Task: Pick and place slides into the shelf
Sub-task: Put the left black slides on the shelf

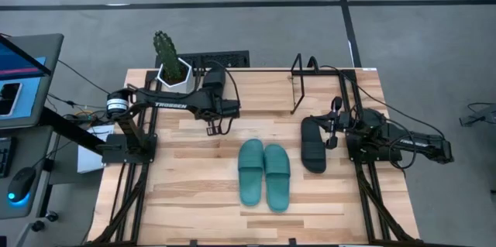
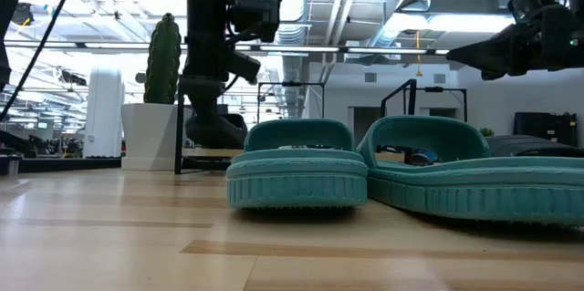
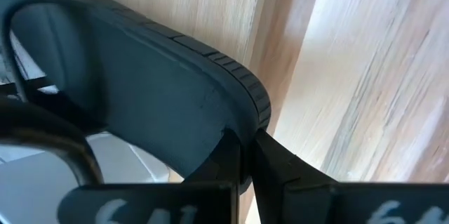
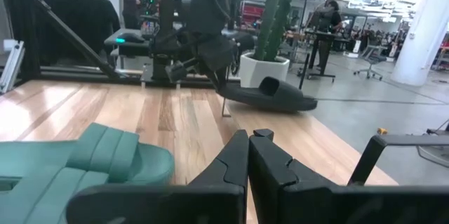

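Note:
Two teal slides (image 1: pixel 264 173) lie side by side, soles down, in the middle of the table. A black slide (image 1: pixel 313 145) lies flat at the right, beside my right gripper (image 1: pixel 333 127), which is shut and holds nothing. My left gripper (image 3: pixel 247 155) hangs over the table's far middle, over the shelf's left end. It is shut on the second black slide (image 4: pixel 270 95). In the high view the arm hides most of this slide. The shelf's thin black rods stand at the far middle of the table. My left gripper pinches the black slide's ribbed rim (image 3: pixel 245 112) between its two fingers, at one end of the slide; heel or toe, I cannot tell. The fingers slant down from above. The slide (image 2: pixel 215 132) hangs below them, lifted clear of the table and nearly level.
A cactus in a white pot (image 1: pixel 170 65) stands at the far left of the table, close behind my left arm. Bare wood lies between the teal slides and the shelf. Screens and cables sit off the table's left edge.

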